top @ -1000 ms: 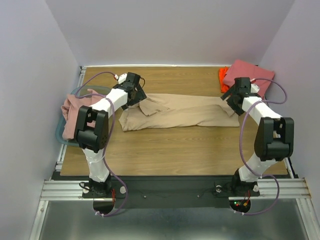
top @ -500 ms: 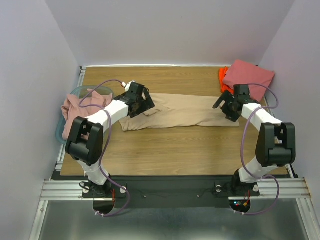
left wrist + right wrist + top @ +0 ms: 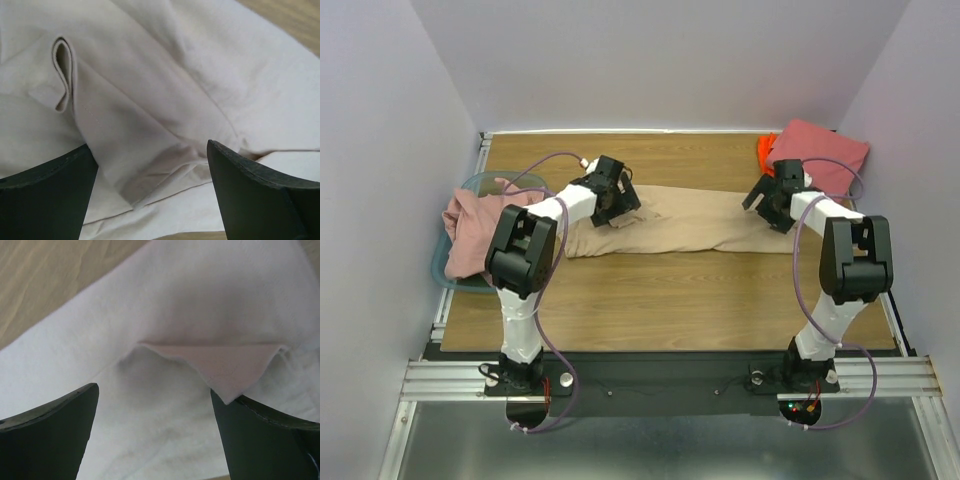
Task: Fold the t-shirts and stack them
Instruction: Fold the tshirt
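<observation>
The tan t-shirt (image 3: 690,220) lies folded into a long strip across the middle of the table. My left gripper (image 3: 618,205) is open over its left end, where a folded sleeve (image 3: 150,150) lies between the jaws. My right gripper (image 3: 767,200) is open over its right end, above a turned-up corner (image 3: 225,365). The salmon-red t-shirt (image 3: 820,155) lies folded at the back right, with the bright orange t-shirt (image 3: 764,155) showing at its left edge. The dusty pink t-shirt (image 3: 470,225) hangs crumpled over the bin.
A translucent teal bin (image 3: 455,275) stands at the table's left edge under the pink shirt. Bare wood table (image 3: 660,300) lies in front of the tan shirt. Lilac walls enclose the table on three sides.
Both grippers have moved lower over the tan shirt's ends and slightly inward. The shirt lies much as before.
</observation>
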`<state>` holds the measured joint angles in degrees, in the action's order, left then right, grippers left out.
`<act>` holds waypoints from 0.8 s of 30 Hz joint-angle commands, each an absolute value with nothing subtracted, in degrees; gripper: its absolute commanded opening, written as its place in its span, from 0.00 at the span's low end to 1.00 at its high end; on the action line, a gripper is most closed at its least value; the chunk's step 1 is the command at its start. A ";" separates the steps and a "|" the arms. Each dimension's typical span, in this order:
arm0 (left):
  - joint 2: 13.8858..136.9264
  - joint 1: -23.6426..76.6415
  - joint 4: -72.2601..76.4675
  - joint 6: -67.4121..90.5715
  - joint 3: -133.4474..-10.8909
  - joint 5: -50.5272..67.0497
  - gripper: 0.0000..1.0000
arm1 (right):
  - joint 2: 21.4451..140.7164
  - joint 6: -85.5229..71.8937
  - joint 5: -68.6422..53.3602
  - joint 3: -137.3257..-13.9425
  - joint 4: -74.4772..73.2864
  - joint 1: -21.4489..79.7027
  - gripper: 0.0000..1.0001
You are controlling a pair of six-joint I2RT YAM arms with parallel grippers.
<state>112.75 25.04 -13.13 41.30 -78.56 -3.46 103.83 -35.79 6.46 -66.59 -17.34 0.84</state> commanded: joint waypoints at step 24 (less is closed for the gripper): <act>112.10 24.43 -12.75 35.51 -97.94 -4.91 0.98 | 99.40 -27.07 4.14 -71.03 -15.65 -1.50 1.00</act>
<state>128.05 23.20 -17.50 36.34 -103.83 -1.83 102.56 -29.28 12.34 -73.60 -17.39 -2.17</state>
